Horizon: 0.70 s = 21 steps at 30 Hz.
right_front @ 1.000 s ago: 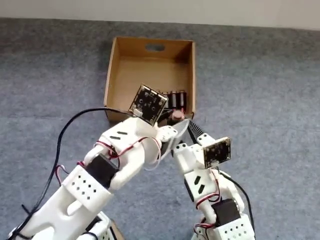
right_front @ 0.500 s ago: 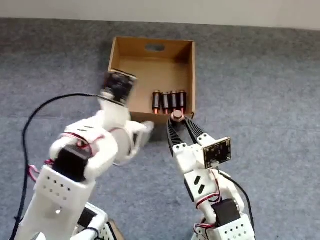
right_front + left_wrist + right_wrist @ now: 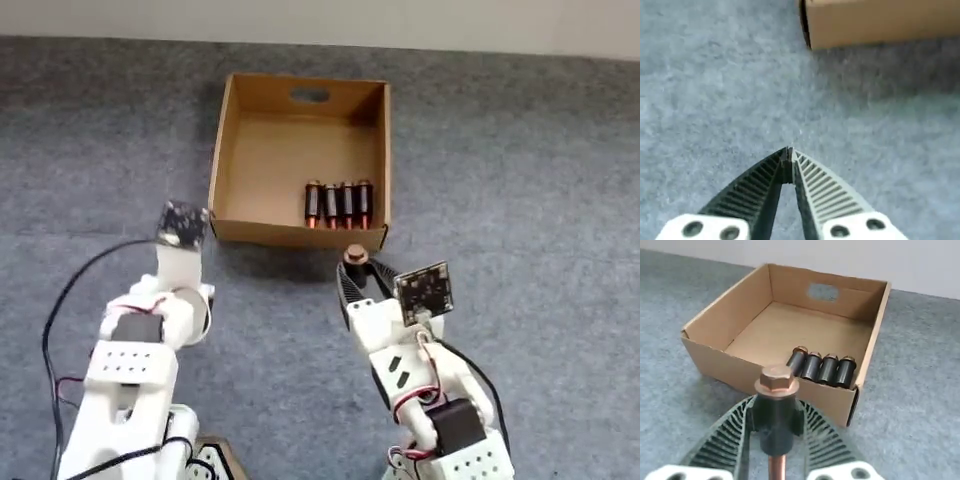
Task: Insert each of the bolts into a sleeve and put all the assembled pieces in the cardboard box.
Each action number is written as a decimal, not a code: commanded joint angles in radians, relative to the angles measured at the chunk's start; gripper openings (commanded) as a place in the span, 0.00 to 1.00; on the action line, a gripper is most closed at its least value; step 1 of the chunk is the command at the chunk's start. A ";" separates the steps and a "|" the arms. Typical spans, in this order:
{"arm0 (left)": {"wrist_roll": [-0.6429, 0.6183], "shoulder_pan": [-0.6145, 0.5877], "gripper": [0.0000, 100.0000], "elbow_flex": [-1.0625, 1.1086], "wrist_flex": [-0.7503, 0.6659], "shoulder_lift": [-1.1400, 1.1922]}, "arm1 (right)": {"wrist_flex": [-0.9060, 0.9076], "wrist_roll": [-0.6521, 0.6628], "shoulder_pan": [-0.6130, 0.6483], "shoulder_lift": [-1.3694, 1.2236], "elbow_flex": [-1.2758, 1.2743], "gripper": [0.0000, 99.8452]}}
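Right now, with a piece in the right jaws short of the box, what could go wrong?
1. The assembled piece is outside the near wall of the cardboard box; a low move forward may clip it.
2. Four pieces lie just behind that wall; a drop there may land on them.
3. The right jaws grip the sleeve only, so tipping may let the bolt slide out.

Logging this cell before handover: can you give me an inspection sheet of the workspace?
Surface: grey carpet.
Job's things: open brown cardboard box holds four black-sleeved copper bolts in a row; fifth assembled piece is outside it.
Clutter: nothing seen.
Grippers: left gripper shut, holding nothing, over carpet; right gripper shut on the fifth piece, which is upright.
Cables: black cable loops over the carpet.
Surroundings: pale wall behind.
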State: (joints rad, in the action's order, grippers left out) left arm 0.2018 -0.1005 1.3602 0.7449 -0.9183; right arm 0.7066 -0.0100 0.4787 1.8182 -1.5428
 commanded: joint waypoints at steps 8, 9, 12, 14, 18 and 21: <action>0.118 -0.008 0.02 0.051 -0.031 -0.010 | 0.148 0.028 0.004 -0.099 0.536 0.01; 0.118 -0.008 0.02 0.053 -0.031 -0.010 | 0.148 0.026 0.004 -0.151 0.582 0.01; 0.118 -0.008 0.02 0.054 -0.031 -0.010 | 0.147 0.025 0.004 -0.361 0.714 0.01; 0.118 -0.008 0.02 0.056 -0.031 -0.010 | 0.147 0.023 0.002 -0.519 0.786 0.01; 0.118 -0.015 0.02 0.056 -0.028 -0.010 | 0.147 -0.044 0.002 -0.837 0.905 0.01; 0.117 -0.035 0.02 0.054 -0.026 -0.010 | 0.125 -0.203 0.001 -1.078 1.026 0.01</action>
State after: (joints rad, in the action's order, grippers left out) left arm 0.3122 -0.1005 1.4200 0.7296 -0.9183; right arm 0.8523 -0.0898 0.4787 0.9605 -0.6682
